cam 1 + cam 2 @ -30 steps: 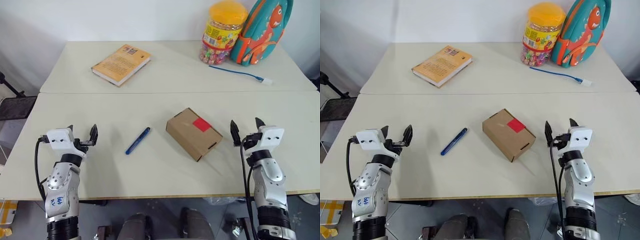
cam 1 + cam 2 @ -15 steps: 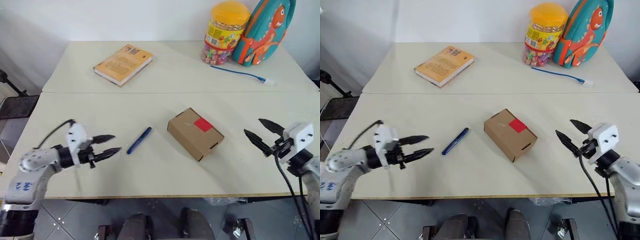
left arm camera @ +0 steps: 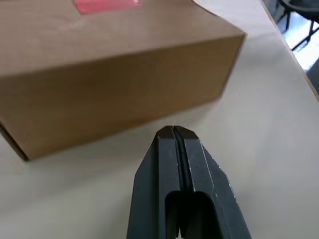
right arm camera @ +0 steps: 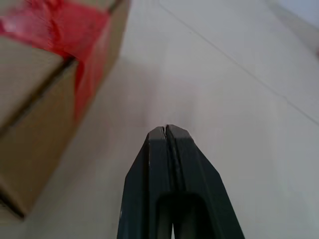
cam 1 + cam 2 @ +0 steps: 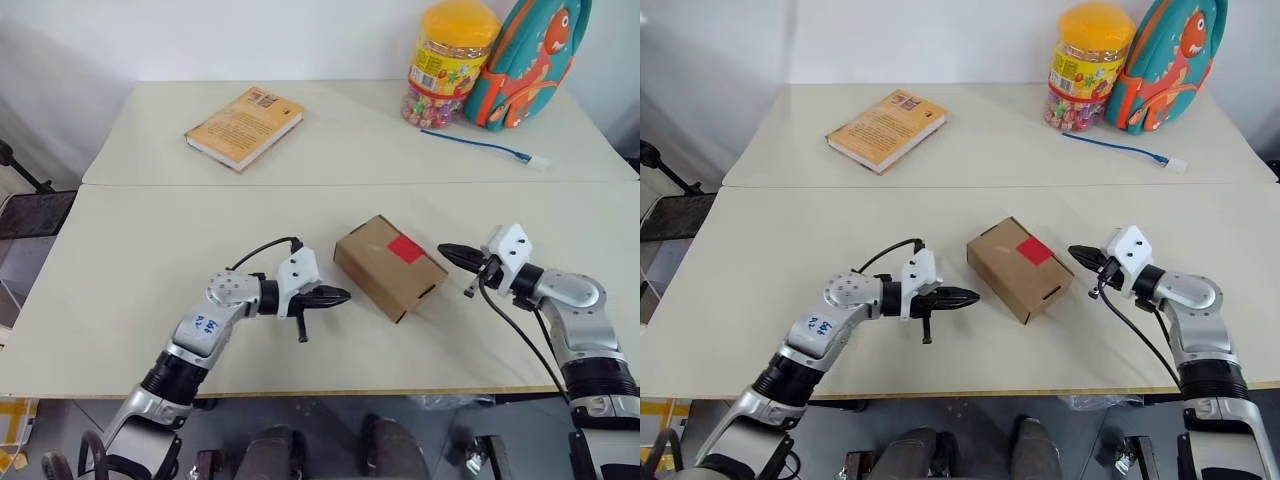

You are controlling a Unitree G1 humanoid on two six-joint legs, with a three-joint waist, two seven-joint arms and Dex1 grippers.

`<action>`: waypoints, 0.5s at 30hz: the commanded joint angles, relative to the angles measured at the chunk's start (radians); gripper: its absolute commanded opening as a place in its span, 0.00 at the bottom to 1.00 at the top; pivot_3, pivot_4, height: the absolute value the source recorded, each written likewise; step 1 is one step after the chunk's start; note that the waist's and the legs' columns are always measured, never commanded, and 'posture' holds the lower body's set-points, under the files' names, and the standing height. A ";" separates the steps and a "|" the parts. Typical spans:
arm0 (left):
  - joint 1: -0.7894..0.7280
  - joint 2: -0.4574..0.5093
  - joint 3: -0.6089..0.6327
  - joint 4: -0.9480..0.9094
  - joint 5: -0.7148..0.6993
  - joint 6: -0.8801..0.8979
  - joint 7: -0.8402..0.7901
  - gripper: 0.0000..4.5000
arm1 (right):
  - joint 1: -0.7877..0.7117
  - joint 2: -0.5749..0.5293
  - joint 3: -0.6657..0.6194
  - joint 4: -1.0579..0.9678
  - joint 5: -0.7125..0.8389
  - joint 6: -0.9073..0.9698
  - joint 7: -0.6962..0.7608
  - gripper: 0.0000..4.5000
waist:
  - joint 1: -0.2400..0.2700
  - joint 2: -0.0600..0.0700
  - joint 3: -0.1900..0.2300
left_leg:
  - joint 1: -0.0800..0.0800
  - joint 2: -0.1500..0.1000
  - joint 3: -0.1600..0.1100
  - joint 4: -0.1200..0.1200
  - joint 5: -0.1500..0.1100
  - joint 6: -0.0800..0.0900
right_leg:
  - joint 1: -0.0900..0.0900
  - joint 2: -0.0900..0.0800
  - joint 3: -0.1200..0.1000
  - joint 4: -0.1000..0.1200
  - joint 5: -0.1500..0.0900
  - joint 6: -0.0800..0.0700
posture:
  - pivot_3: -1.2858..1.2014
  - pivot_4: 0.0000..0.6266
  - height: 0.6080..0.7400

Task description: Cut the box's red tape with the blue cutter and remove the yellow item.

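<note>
Brown cardboard is sitting at the middle of the near table: the box [image 5: 389, 266] is lying flat, its red tape [image 5: 404, 249] facing up toward the far right corner and, in the right wrist view, folding down over the edge. The left gripper [image 5: 338, 296] is pointing in from the left, its 2 fingers pressed together on nothing, tips just beside the carton's near-left side. The right gripper [image 5: 447, 251] is mirroring it from the right, fingers likewise pinched together and empty. No blue cutter is showing on the table right now; the left arm is lying across the spot just left of the carton. That carton is looking light and thin-walled, likely to slide under a push, so bracing its 2 long sides seems wise.
</note>
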 commanded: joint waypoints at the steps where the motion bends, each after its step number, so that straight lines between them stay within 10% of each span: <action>1: -0.007 -0.031 -0.007 0.005 0.029 -0.025 0.035 0.00 | 0.004 0.005 -0.011 -0.027 0.041 0.003 0.048 0.01 | 0.003 0.000 0.000 | 0.000 0.000 -0.001 0.001 0.000 0.000 | 0.001 0.000 -0.001 0.000 0.000 0.000 | 0.52 0.24 1.00; 15: -0.002 -0.135 -0.073 0.083 0.111 -0.121 0.055 0.00 | 0.091 -0.051 -0.041 -0.085 0.057 0.064 0.109 0.01 | 0.001 0.000 0.000 | -0.001 0.000 -0.003 0.009 0.000 0.000 | 0.003 -0.001 -0.002 0.001 0.000 0.000 | 0.52 0.24 1.00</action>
